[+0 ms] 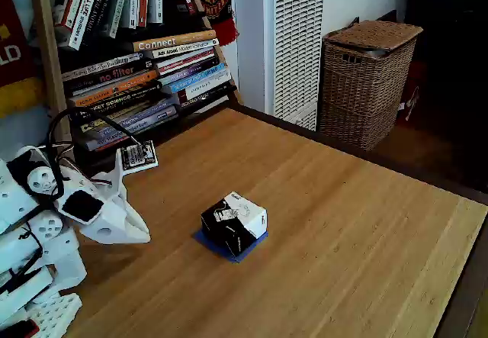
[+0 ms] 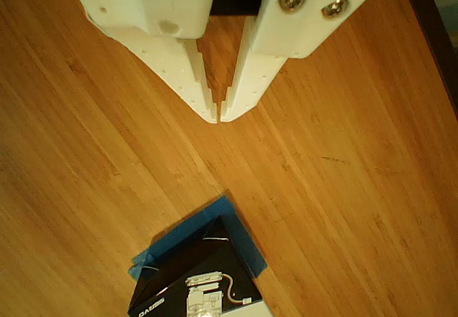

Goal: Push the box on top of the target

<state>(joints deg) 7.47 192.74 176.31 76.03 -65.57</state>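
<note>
One small cardboard box [image 1: 234, 223] sits on the blue tape target [image 1: 206, 240], blue showing past its near edges; you would judge it light, stiff and easy to slide, so nudge low on a flat side. Black-and-white printed faces cover it, and your end effector [image 2: 217, 114], fingertips closed together on nothing, hovers apart from the box over the wooden surface [image 1: 343, 223].

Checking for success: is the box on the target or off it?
On it: the box sits over the target, blue tape peeking out beneath.
</note>
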